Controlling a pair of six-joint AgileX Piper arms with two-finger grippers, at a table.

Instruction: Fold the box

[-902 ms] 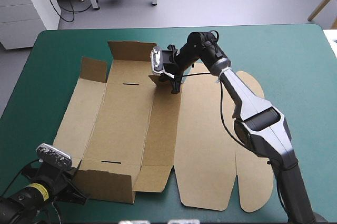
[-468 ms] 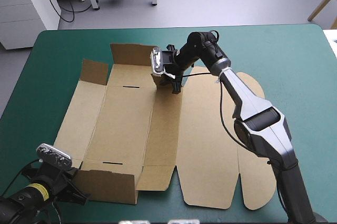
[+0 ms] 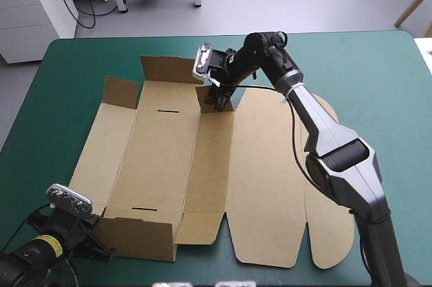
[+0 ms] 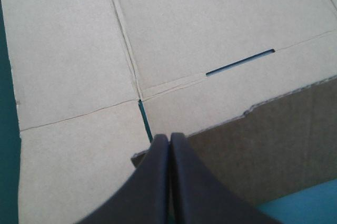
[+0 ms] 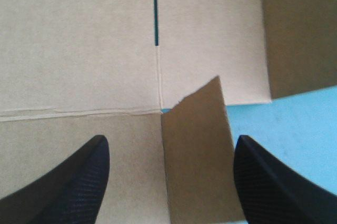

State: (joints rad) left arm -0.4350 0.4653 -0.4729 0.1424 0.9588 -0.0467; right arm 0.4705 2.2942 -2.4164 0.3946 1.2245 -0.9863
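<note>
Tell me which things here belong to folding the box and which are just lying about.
Job: box, near wall raised; left gripper, shut and empty by that wall; right gripper, open around a far flap.
Not the job: only the teal-green cover underneath.

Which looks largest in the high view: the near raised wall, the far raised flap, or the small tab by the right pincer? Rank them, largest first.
1. near raised wall, though it sits closest to the camera, so its lead is unsure.
2. far raised flap.
3. small tab by the right pincer.
</note>
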